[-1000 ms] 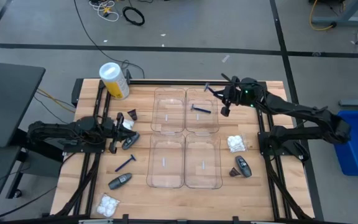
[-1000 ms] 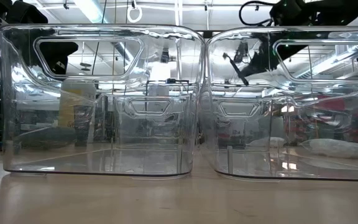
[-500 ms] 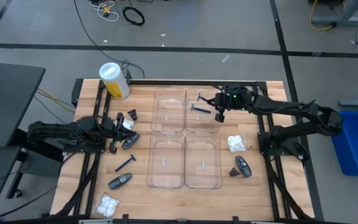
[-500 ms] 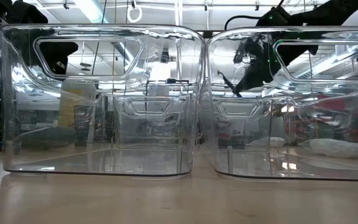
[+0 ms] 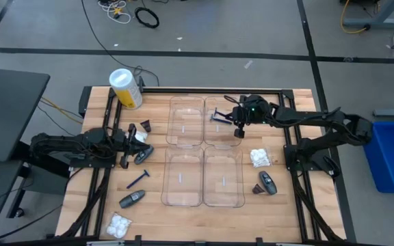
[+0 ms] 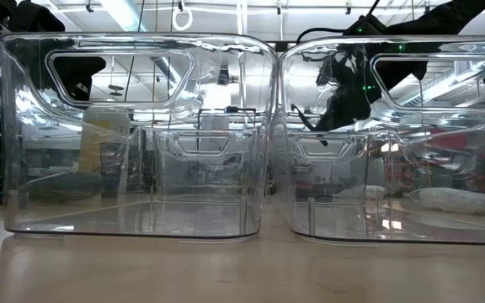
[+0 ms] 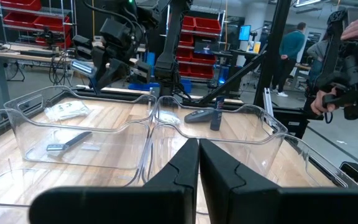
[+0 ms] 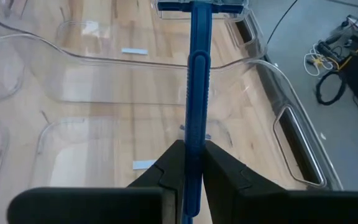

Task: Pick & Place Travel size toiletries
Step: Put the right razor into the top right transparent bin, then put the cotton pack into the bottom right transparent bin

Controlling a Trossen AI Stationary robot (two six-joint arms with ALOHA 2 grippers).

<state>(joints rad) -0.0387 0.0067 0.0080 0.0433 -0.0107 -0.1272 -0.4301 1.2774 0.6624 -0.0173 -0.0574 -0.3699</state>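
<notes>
While right gripper [image 5: 239, 117] clamps razor [image 8: 195, 118] over 1 o'clock tray [image 5: 223, 140]: placing step; next release. Left gripper [image 5: 126, 147] closed, idle at 9 o'clock.

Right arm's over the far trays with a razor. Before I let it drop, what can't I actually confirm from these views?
- Razor's height above the tray floor: low view, only a dark shape behind clear walls.
- Razor already in the far right tray: partly hidden by the held one.
</notes>
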